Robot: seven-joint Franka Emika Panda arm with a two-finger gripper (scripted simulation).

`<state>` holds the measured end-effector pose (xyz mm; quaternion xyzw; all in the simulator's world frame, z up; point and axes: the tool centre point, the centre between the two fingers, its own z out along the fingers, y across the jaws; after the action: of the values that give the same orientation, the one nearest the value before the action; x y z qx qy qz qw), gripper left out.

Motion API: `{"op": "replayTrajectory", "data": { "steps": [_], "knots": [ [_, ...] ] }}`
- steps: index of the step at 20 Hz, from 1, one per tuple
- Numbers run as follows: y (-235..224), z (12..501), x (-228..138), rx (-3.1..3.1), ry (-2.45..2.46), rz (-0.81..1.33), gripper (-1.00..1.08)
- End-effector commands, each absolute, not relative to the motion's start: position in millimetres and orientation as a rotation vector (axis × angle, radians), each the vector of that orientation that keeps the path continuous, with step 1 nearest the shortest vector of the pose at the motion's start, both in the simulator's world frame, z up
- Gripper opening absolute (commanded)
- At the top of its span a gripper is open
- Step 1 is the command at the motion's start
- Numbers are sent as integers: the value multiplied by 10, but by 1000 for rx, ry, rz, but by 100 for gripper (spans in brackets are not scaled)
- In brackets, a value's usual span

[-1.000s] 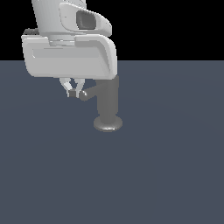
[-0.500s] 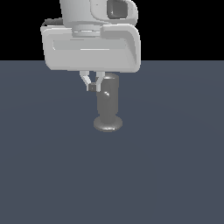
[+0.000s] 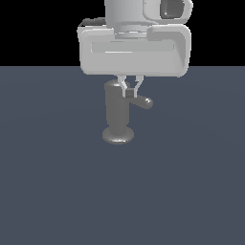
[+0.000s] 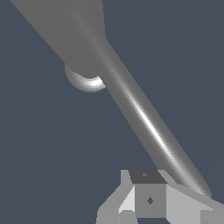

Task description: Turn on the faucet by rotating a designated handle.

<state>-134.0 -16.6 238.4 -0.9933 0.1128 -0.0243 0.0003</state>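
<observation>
Faucet [image 3: 117,115] stands alone on the dark slate-blue floor [image 3: 57,191], an upright cylinder of dull grey metal with a flat rounded cap and a flared round base. Its handle [image 3: 141,101], a thin straight rod with a rounded tip, sticks out sideways near the top, pointing toward the exterior view's right. In the wrist view the handle [image 4: 144,122] runs as a long smooth bar with a bright streak of glare along it, which suggests a polished, fairly slippery surface.

Both parts look rigid and solid; I judge that the body will not move and that the rod will swing only about the cylinder's axis, without bending. Pushing near the rounded tip would give the most leverage, though a rounded, slick end may let a finger slide off, so contact a little inboard of the tip seems safer.

Beside the rod's outer part, the gripper [image 3: 130,92] hangs from the broad pale wrist block [image 3: 134,50], its thin fingers [image 3: 124,84] converging downward into a V whose tips nearly meet. Whether they touch the rod or merely sit before it, I cannot tell from either view.
</observation>
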Motion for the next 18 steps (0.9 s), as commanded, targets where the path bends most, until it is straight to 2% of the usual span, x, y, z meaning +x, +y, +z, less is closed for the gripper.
{"op": "replayTrajectory", "data": {
  "steps": [1, 3, 4, 18],
  "knots": [
    [-425, 2202, -1490, -3116, 401, 0, -100],
    [-480, 2202, -1493, -3116, 401, 0, -100],
    [-305, 2403, -1327, -3122, 350, -85, -100],
    [-789, 2342, -1008, -3121, 367, -57, -100]
  ]
}}
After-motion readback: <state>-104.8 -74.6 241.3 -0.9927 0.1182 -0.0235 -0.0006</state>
